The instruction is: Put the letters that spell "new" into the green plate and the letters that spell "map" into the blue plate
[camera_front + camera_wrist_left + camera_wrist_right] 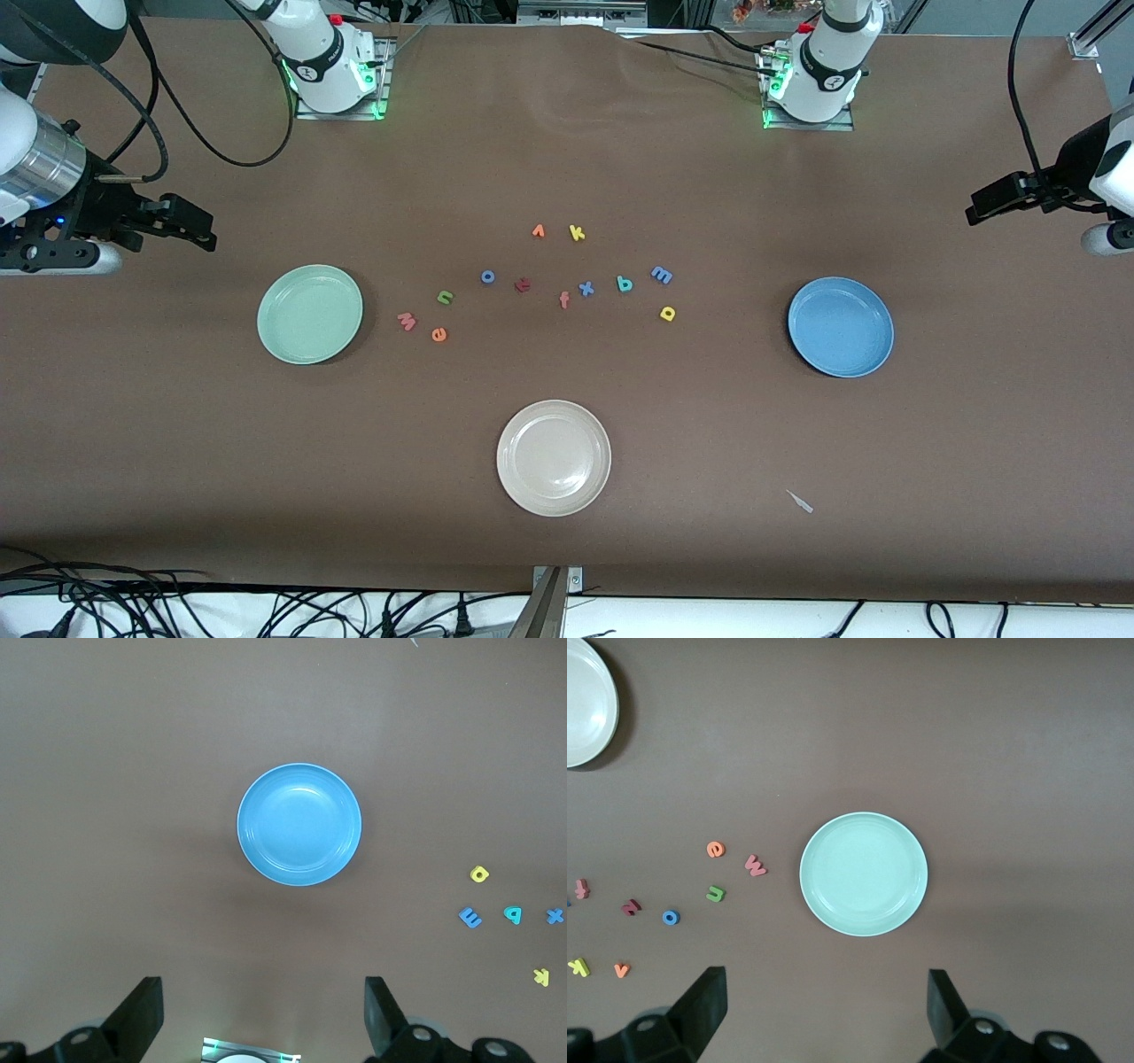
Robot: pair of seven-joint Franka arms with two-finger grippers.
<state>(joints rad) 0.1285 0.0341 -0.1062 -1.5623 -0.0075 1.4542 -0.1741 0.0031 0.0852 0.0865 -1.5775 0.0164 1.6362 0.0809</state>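
Observation:
The green plate lies toward the right arm's end of the table, with nothing in it. Beside it are the salmon w, the green n and the orange e. The blue plate lies bare toward the left arm's end. Near it are the blue m, the teal letter and the yellow a. My right gripper hangs open high over the table's end by the green plate. My left gripper hangs open by the blue plate.
A cream-white plate sits nearer the front camera at mid-table. Other letters lie between the two groups: a blue o, a dark red letter, an orange f, a blue x, an orange letter and a yellow k.

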